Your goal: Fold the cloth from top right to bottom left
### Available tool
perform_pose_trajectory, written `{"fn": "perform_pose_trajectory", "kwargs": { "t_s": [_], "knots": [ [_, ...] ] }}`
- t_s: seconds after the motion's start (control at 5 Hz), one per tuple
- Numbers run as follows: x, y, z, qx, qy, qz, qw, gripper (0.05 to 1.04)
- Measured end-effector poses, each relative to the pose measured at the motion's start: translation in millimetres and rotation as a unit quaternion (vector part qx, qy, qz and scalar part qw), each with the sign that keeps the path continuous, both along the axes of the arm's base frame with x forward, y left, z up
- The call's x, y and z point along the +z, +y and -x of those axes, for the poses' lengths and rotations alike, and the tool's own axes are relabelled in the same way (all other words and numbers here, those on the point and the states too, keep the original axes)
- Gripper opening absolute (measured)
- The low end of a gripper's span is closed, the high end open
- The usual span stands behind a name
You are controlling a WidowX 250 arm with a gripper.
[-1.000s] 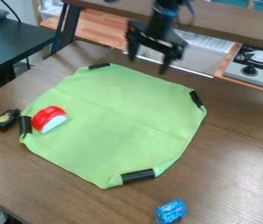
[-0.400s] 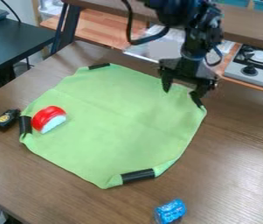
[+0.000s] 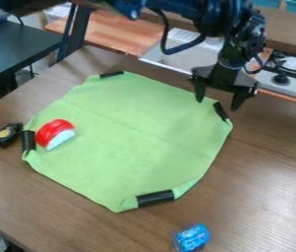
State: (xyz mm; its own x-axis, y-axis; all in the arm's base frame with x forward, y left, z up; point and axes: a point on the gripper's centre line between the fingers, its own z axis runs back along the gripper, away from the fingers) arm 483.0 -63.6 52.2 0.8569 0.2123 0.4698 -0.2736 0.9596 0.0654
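The table (image 3: 268, 167) bears the cloth (image 3: 124, 147), spread flat, mostly down and left of my gripper (image 3: 218, 104). My fingers stand apart, to either side of the top-right strip (image 3: 222, 112), whose long axis slants down and slightly right; their height above it I cannot tell.

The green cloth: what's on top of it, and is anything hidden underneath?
A red and white object lies on the cloth near its left corner; black strips mark its corners. The table shows around it; anything underneath is covered.
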Motion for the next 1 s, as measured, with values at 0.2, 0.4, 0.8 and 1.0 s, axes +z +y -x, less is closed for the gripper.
{"fn": "perform_pose_trajectory", "kwargs": {
  "t_s": [0.2,0.4,0.8,1.0],
  "knots": [
    [-8.1,-7,-1,0.002,0.001,-0.005,1.0000,0.999],
    [-14.9,-6,-1,0.010,0.002,-0.008,0.9999,1.000],
    [-28.5,-5,1,0.050,0.012,0.002,0.9987,0.665],
    [-29.4,-5,3,0.060,0.017,0.008,0.9980,0.364]
  ]
}}
